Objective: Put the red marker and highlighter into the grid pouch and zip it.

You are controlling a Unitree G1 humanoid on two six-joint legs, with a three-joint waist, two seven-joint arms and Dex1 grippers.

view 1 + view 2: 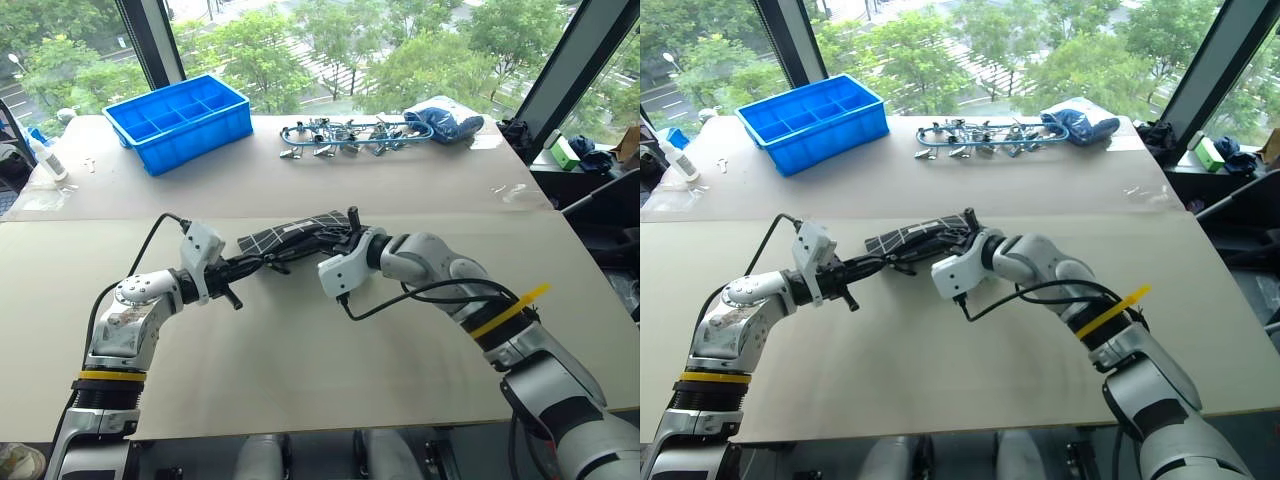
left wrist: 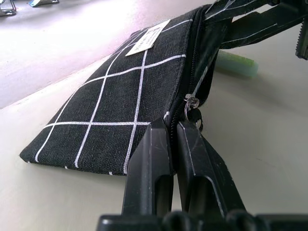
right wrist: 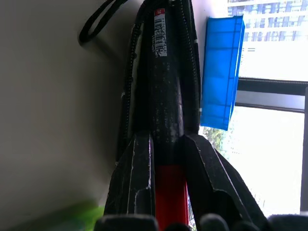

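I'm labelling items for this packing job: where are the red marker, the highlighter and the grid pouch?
red marker (image 3: 169, 197): right wrist view, red end between the tool's fingers.
highlighter (image 2: 237, 64): left wrist view, its green barrel on the table.
grid pouch (image 2: 120, 103): left wrist view, gridded fabric face.

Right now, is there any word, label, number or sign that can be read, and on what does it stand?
None can be read.
White label on the grid pouch: print too small to read.
Sticker with barcode on the red marker, held in the right pincer: digits blurred, unreadable.
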